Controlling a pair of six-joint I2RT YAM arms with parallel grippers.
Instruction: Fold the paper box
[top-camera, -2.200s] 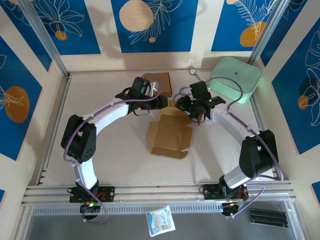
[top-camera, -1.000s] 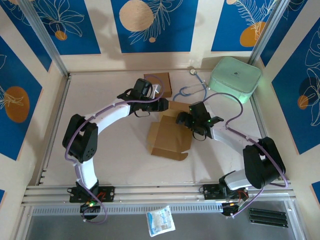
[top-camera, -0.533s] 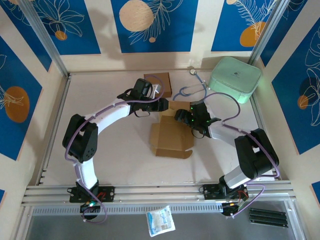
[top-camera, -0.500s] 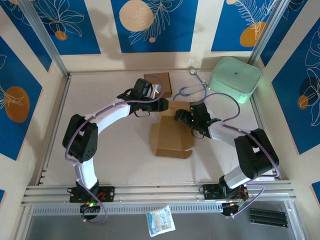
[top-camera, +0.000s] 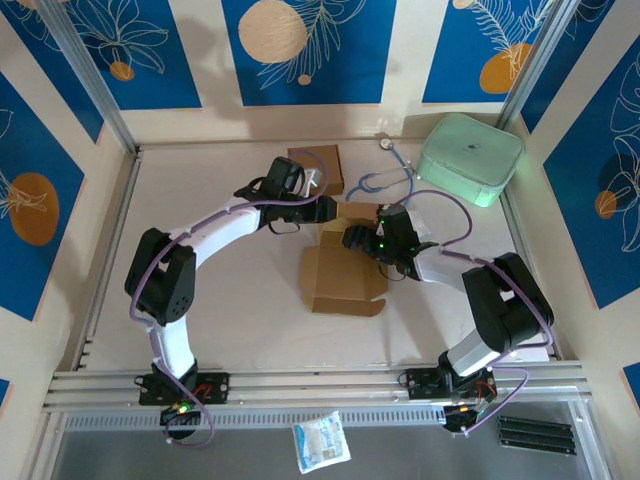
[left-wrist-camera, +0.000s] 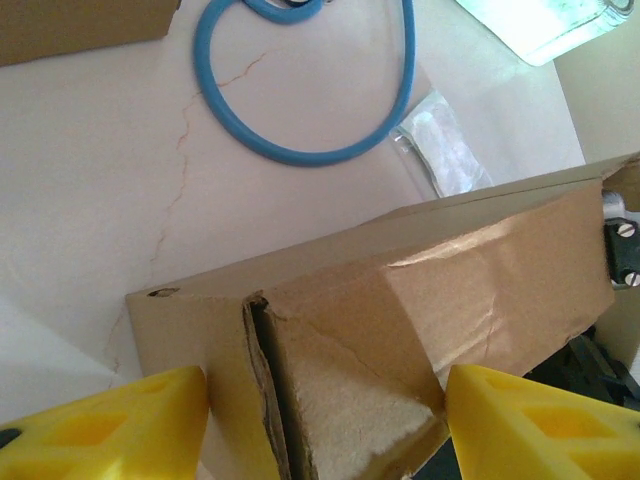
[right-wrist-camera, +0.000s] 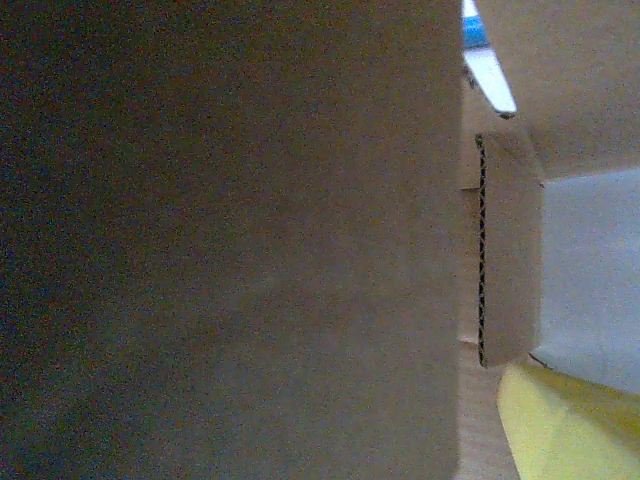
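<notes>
I count one open cardboard box (top-camera: 340, 280), one small closed box (top-camera: 330, 172), one blue stethoscope (left-wrist-camera: 310, 157), one green case (top-camera: 470, 158) and two white packets (top-camera: 320, 441).

far right: mint-green case (top-camera: 470, 158) | left of it: blue stethoscope (left-wrist-camera: 407, 40) | near edge: white packet (top-camera: 320, 441)

Robot test cell: aluminium frame rails (top-camera: 320, 385) along bottom edge, printed blue wall panels (top-camera: 350, 70) across top.
</notes>
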